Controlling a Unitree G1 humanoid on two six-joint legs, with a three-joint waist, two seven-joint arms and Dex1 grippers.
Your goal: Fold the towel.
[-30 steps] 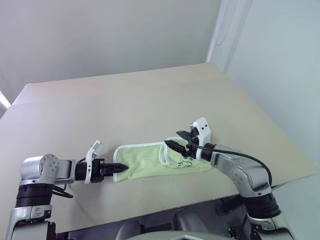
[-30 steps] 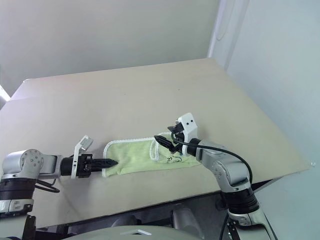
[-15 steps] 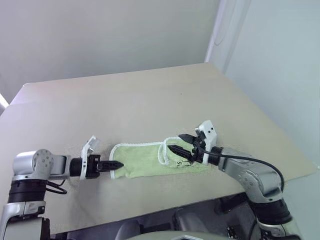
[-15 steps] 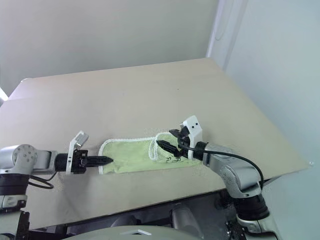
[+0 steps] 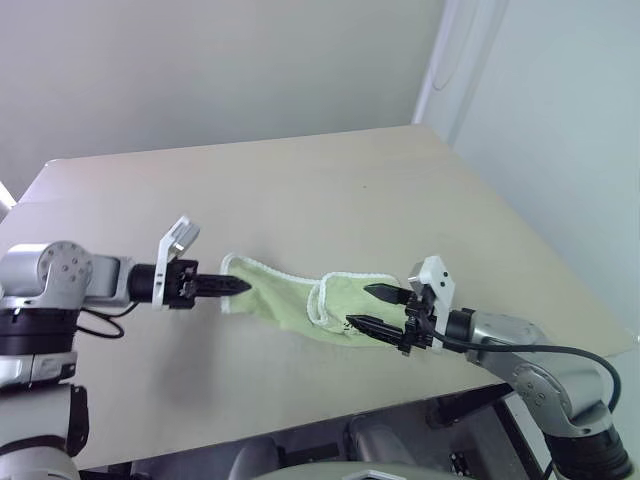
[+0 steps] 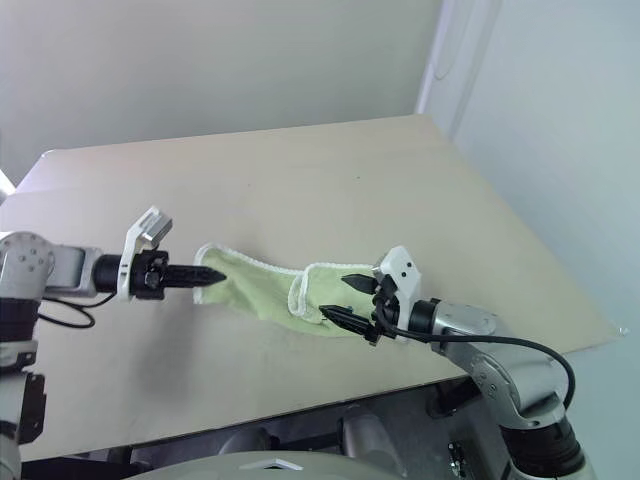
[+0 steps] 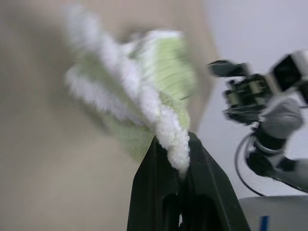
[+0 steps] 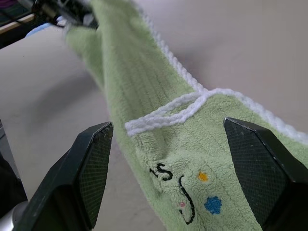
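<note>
My left gripper (image 5: 240, 286) pinches the towel (image 5: 300, 300) by its white-edged end — my right gripper (image 5: 375, 308) spread wide, holding nothing.

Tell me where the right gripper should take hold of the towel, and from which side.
Probably the near right end of the towel, at its white-edged border. The right gripper is open and above that end, so it could come down and in from the right. The left gripper is shut on the opposite corner and holds it above the table, so the cloth sags between them.
</note>
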